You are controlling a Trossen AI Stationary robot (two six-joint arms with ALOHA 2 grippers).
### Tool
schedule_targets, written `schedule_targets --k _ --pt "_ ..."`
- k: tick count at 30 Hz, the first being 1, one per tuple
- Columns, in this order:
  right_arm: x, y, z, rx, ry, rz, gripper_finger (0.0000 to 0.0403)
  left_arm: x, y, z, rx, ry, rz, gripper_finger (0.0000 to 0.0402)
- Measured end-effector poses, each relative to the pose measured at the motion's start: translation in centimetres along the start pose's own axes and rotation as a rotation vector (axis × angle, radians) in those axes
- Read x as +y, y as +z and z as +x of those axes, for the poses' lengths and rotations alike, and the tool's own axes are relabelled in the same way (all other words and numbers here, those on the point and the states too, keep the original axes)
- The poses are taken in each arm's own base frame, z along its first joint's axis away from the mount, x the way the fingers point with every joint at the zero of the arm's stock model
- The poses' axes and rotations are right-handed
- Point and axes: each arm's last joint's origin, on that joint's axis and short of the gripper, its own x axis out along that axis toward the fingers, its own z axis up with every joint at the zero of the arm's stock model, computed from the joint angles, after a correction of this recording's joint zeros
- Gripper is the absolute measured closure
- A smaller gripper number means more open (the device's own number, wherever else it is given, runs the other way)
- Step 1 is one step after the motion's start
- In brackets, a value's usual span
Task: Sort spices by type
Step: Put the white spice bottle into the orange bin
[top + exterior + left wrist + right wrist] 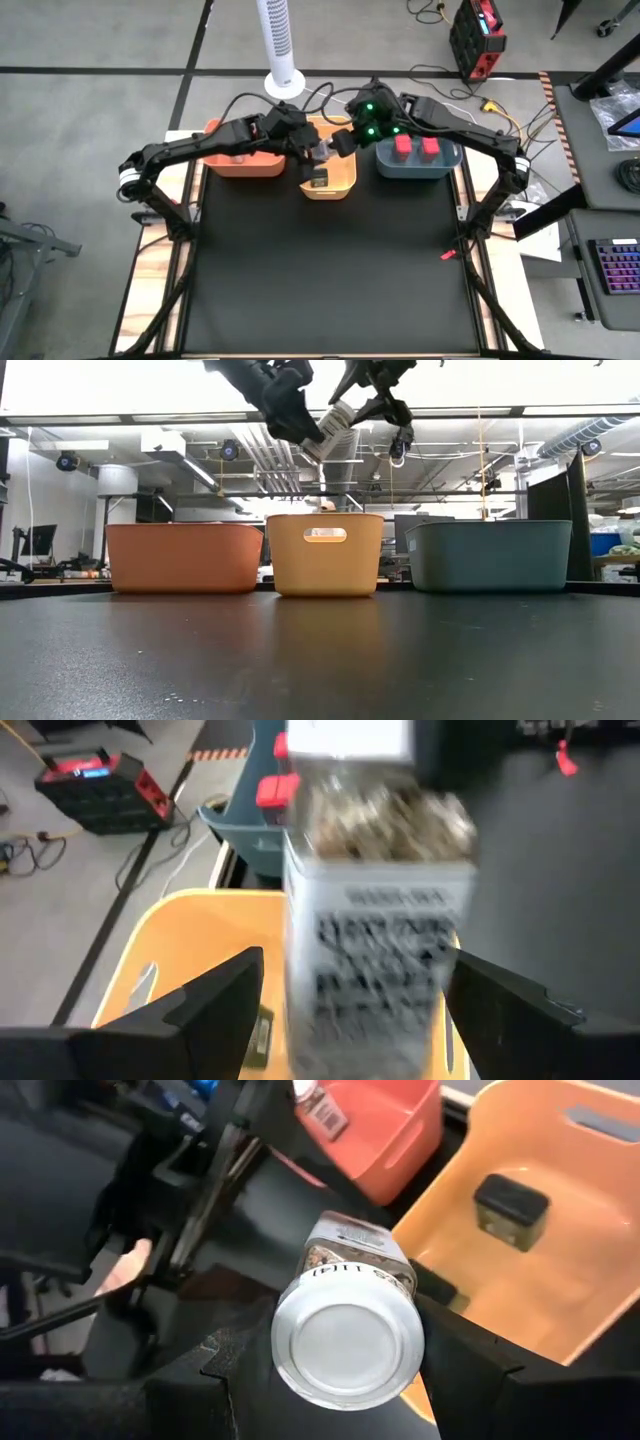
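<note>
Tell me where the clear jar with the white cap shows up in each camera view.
High view: jar between both arms, over the yellow bin.
Low view: jar top centre, tilted, above the yellow bin.
Left wrist view: jar centre, blurred.
Right wrist view: jar centre, cap toward camera.
Shared landmark: yellow bin.

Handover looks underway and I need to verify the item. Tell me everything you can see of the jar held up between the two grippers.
The jar is clear with a flat white cap, a printed label on its side and brownish flaky contents. It is held in the air, tilted, above the yellow bin. The right gripper clamps it near the cap end. The left gripper has its fingers spread on either side of the jar's body, with gaps showing. A second such jar lies in the orange bin.
</note>
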Motion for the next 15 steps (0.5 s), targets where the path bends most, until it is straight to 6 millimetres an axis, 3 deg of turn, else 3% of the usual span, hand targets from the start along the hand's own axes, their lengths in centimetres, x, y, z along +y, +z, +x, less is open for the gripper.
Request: schedule_targets --k 4,9,15 --pt "0.15 0.01 -0.05 0.007 0.022 -0.004 0.0204 0.01 0.15 0.00 -0.015 0.003 -0.018 0.0133" --pt "0.19 0.15 -0.13 -0.007 0.023 -0.005 0.0198 0.00 0.14 -0.01 -0.013 0.003 -0.038 0.0213" --pt "0.58 0.43 -0.52 -0.044 0.059 -0.103 0.0150 -0.20 0.36 -0.46 -0.045 -0.062 -0.044 0.0218"
